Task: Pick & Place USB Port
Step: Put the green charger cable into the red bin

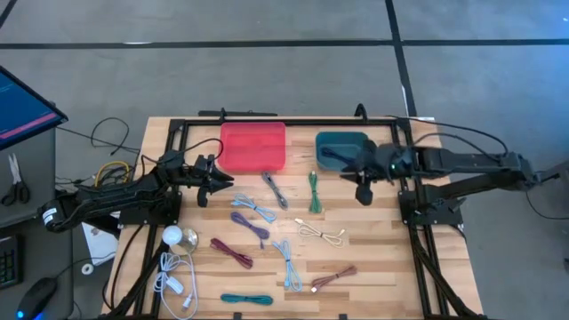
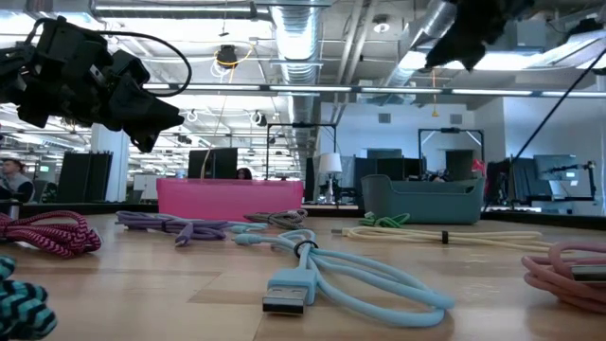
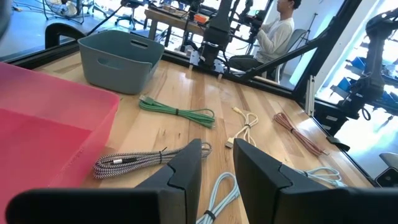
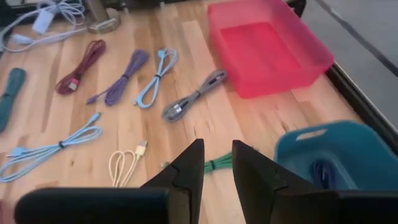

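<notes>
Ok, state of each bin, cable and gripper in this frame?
Red bin: empty.
Teal bin: holds a dark cable.
Grey cable: on the table, coiled.
Green cable: on the table, bundled.
Left gripper: empty, fingers slightly apart, in the air beside the red bin.
Right gripper: empty, fingers slightly apart, in the air by the teal bin.

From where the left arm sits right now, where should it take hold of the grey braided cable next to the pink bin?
Probably grip the grey braided cable across the middle of its folded bundle, coming straight down. It lies flat on the table as a narrow diagonal strip, so the left pincer should close across the strands, clear of the pink bin.
</notes>
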Controlling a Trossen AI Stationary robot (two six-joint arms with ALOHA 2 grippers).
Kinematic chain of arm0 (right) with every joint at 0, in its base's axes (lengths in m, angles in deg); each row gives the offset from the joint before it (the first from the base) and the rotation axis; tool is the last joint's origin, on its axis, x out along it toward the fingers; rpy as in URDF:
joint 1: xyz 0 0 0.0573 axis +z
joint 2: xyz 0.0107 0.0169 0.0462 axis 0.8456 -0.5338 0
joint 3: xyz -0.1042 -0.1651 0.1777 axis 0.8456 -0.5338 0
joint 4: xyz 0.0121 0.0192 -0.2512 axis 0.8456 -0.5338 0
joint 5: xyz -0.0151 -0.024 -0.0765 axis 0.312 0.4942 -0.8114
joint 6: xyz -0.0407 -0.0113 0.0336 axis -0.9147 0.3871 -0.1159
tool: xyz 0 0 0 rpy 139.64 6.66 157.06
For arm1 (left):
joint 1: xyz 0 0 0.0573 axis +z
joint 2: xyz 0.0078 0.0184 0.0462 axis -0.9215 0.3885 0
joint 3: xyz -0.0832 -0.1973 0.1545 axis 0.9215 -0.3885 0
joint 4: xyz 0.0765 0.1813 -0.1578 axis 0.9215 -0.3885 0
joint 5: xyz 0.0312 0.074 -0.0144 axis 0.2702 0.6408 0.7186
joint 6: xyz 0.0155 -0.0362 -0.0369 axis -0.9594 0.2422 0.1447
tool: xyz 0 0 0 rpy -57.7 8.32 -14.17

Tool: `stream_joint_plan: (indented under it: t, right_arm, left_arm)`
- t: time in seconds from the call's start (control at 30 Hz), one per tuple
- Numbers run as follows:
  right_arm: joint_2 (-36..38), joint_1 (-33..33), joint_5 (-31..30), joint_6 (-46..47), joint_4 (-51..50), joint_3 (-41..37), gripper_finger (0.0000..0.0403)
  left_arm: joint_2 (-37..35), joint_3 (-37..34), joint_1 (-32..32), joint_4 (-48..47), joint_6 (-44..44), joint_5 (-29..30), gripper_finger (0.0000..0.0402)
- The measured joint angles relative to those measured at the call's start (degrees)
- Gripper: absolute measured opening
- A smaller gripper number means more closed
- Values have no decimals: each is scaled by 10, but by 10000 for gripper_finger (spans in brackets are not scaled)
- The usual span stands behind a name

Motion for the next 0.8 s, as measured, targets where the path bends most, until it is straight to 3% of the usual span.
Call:
stream_joint_plan:
  t: [0.2,0.33,0.47,0.57,0.7,0.8]
  right_arm:
    - [14,37,-74,85,204,-125,75]
    - [-15,47,-61,180,297,-176,75]
    - [-57,50,-40,196,308,-183,75]
    - [-93,46,-49,180,369,-182,75]
    - [-127,46,16,184,438,-177,75]
    - [-148,43,22,290,413,-162,75]
  left_arm:
    - [0,0,0,0,0,0,92]
    - [0,0,0,0,0,0,92]
    - [0,0,0,0,0,0,92]
    - [0,0,0,0,0,0,92]
    - [0,0,0,0,0,0,92]
    - [0,0,0,1,0,0,92]
